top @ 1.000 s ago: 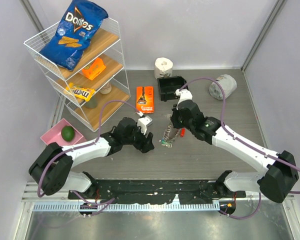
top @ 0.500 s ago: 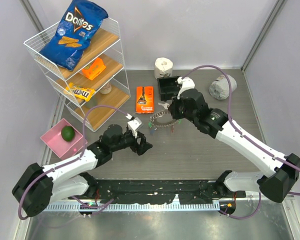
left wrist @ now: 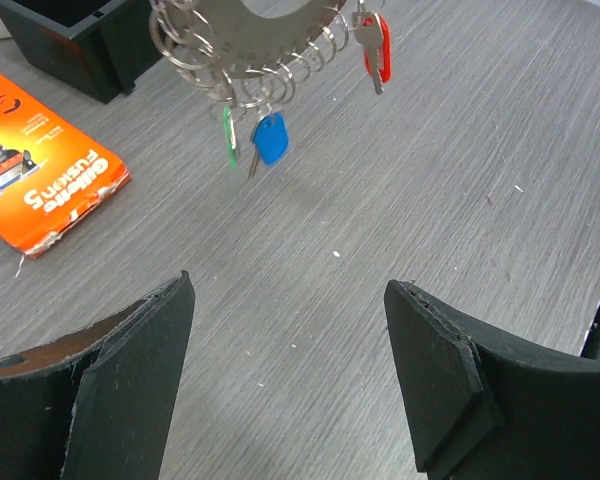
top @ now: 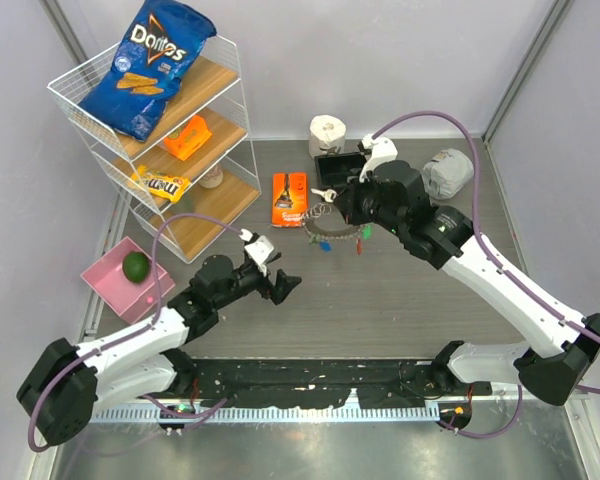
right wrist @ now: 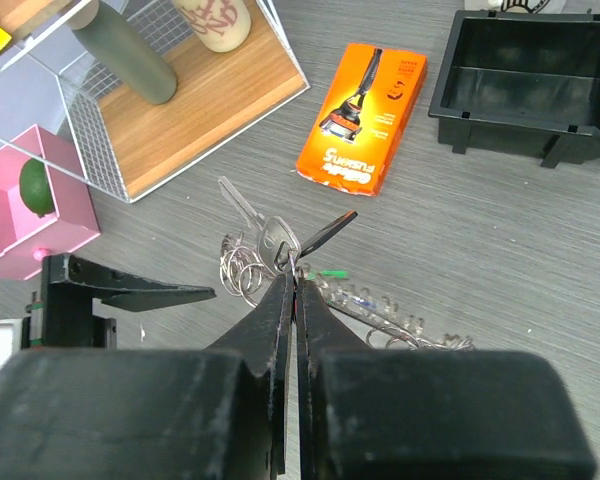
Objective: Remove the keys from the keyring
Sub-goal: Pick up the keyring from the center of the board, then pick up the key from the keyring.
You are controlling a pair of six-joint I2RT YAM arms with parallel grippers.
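Over the grey table [top: 410,300], the right gripper [right wrist: 293,285] stayed pinched shut on the keyring [left wrist: 250,75], which had risen to the upper centre of the top view with its keys [left wrist: 270,138] dangling (green, blue, red). The left gripper [top: 280,285] had spread wide and risen higher over the table, empty, so no key seemed freed yet.

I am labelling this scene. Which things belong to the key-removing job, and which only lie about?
Job: keyring, keys, right pincer holding the keyring, open left pincer.
Lying about: razor box, black tray, chips bag, paper roll, pink bin.
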